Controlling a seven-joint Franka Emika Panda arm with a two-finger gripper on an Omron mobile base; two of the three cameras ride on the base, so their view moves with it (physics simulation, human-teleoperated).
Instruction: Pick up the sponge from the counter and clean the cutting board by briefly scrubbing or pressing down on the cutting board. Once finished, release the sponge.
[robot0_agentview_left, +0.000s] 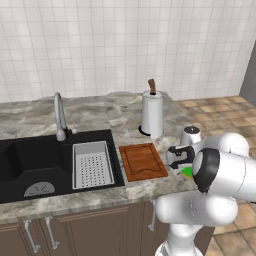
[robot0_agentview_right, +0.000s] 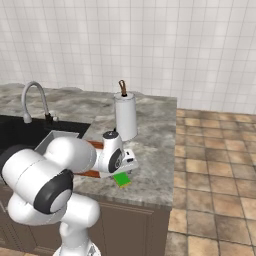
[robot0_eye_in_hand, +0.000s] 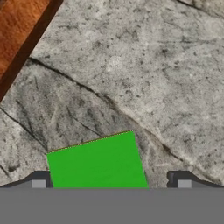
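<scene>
End effector (robot0_eye_in_hand: 111, 183) spread over sponge (robot0_eye_in_hand: 97, 162) — cutting board (robot0_eye_in_hand: 19, 33) edge apart.

No legible text or labels

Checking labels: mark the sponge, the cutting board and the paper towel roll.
sponge (robot0_eye_in_hand: 97, 162), hand view, middle of its green top.
cutting board (robot0_agentview_left: 142, 161), left base view, middle of the wooden face.
paper towel roll (robot0_agentview_right: 125, 116), right base view, middle of its white side.
</scene>
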